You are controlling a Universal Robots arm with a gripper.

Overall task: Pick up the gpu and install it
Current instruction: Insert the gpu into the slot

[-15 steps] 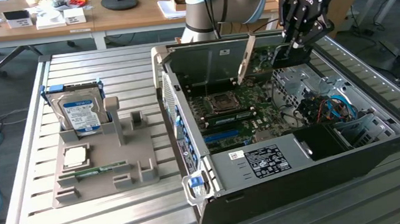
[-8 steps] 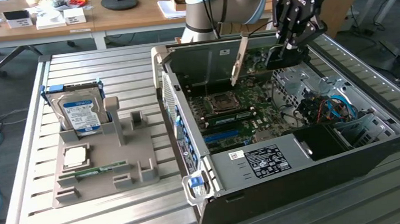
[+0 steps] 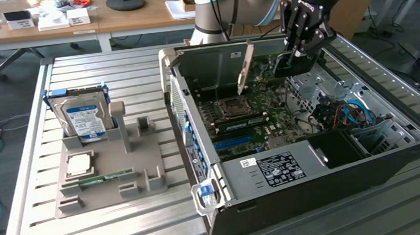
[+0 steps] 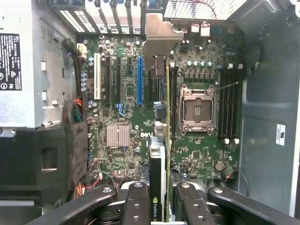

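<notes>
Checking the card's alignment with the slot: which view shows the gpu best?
The wrist view: the gpu runs edge-on between the jaws, with its silver bracket, green board edge and black cooler all visible over the motherboard. The exterior view shows the gpu from the side, partly hidden by the jaws, inside the case.

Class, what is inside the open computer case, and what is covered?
Inside the computer case: the motherboard, its empty CPU socket, a power supply, cables. The gpu, gripped by the pincer, covers the board strip beneath it.

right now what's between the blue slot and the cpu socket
The gpu, edge-on, with its silver bracket, stands between them in the wrist view.
</notes>
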